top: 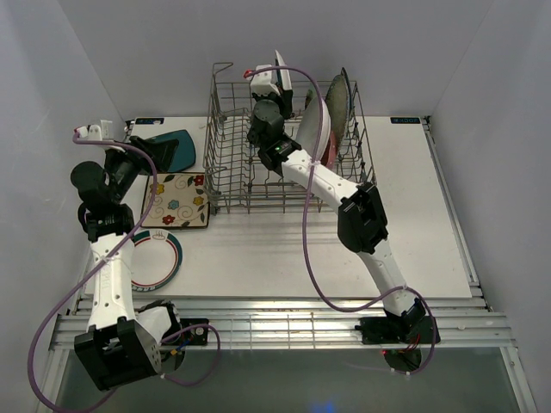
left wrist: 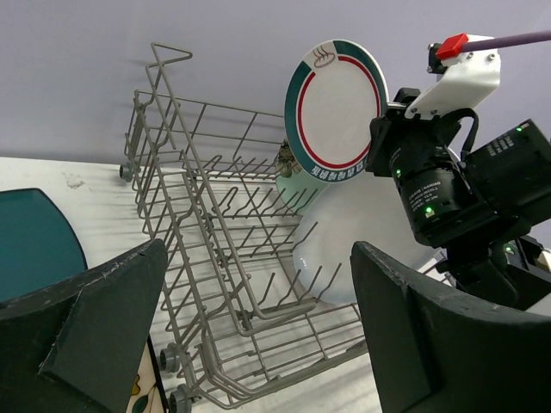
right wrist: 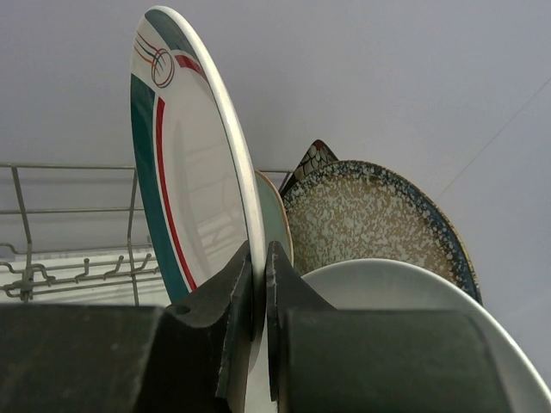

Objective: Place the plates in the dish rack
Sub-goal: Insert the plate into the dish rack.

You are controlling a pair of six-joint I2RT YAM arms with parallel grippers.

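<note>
The grey wire dish rack (top: 231,163) stands at the back middle of the table. My right gripper (top: 277,86) is inside it, shut on the rim of a white round plate with a green and red rim (right wrist: 185,172), held upright above the tines. To the right of that plate stand a mint green plate (right wrist: 274,215), a speckled plate (right wrist: 379,224) and a big white oval plate (right wrist: 405,292). My left gripper (top: 153,148) is open and empty, left of the rack, over a teal square plate (top: 182,148). A floral square plate (top: 176,202) and another white rimmed plate (top: 155,258) lie on the table.
In the left wrist view the rack (left wrist: 207,215) fills the middle, with the right arm's wrist (left wrist: 448,181) at its right and the held plate (left wrist: 336,112) above. The teal plate (left wrist: 34,241) lies at the left. White walls close in the table on three sides.
</note>
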